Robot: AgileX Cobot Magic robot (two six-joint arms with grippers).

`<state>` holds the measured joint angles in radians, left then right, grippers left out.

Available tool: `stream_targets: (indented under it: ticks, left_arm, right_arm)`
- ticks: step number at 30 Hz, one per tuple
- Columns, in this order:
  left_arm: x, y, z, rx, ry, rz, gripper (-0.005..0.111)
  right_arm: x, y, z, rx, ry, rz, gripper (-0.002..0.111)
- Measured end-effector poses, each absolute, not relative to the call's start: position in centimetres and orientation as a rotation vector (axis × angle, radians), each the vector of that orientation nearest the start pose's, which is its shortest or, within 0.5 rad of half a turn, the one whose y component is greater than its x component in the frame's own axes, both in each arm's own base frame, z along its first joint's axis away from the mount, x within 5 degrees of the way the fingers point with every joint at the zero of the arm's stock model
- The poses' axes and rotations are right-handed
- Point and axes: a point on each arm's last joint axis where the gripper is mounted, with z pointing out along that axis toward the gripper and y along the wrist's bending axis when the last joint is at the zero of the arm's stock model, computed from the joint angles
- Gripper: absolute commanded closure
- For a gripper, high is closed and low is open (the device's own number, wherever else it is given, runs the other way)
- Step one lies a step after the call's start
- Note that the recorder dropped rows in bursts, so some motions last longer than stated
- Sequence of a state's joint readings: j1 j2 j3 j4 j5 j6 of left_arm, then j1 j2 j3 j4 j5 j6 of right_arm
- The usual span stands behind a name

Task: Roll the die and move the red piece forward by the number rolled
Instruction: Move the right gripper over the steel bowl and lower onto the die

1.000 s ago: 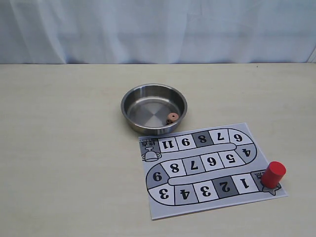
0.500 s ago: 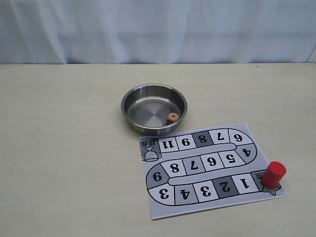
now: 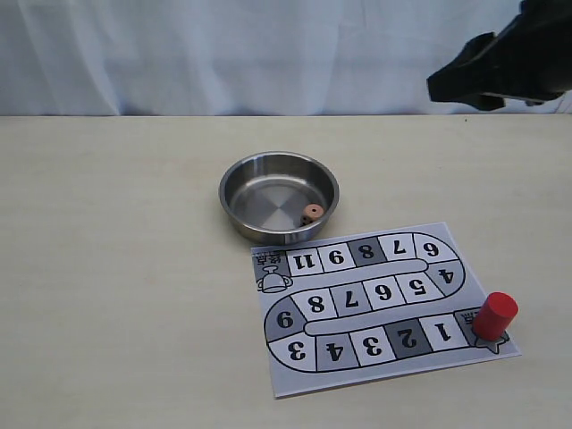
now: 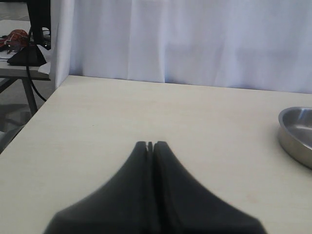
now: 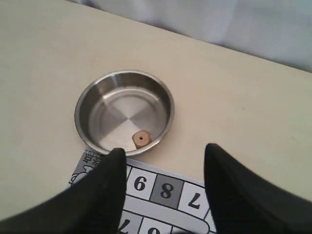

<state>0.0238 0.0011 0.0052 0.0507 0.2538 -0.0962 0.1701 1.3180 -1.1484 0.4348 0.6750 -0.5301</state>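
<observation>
Starting with the exterior view: suddenly there in the upper right corner, the right gripper [image 3: 447, 88], nowhere to be seen half a second ago, high above the table [image 3: 107, 268] and well apart from everything. Otherwise unmoved: the die [image 3: 310, 214] lying inside the steel bowl [image 3: 234, 179] against the wall nearest the board [image 3: 295, 375], the red piece [image 3: 494, 315] upright on the star square just beside square 1. Over to the left wrist view: left gripper [image 4: 150, 145] pinched fully together, holding nothing, hovering over bare table with only the bowl's rim showing at the edge. On to the right wrist view: fingers spread wide, empty, looking down on bowl and die, a single dark pip facing up by the look of it. Reads as the opening approach, most likely heading for the die to pick up and roll. No fresh roll yet, no square counted, whole task ahead.
</observation>
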Motion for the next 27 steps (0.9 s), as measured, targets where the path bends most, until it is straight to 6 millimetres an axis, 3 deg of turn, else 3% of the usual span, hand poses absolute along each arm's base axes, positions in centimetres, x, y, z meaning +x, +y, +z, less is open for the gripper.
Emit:
stream_targets:
  ticks: [8, 15, 27]
  left_arm:
    - [5.5, 0.2, 18.8, -0.071, 1.742, -0.006, 0.107]
    - [5.5, 0.2, 18.8, -0.071, 1.742, -0.006, 0.107]
    - [5.5, 0.2, 18.8, -0.071, 1.742, -0.006, 0.107]
  right_arm:
    - [32.4, 10.7, 32.7, -0.688, 2.268, 0.294, 0.061]
    - [35.6, 13.4, 31.9, -0.776, 2.306, 0.310, 0.061]
    - [39.6, 18.5, 29.1, -0.894, 2.397, 0.229, 0.061]
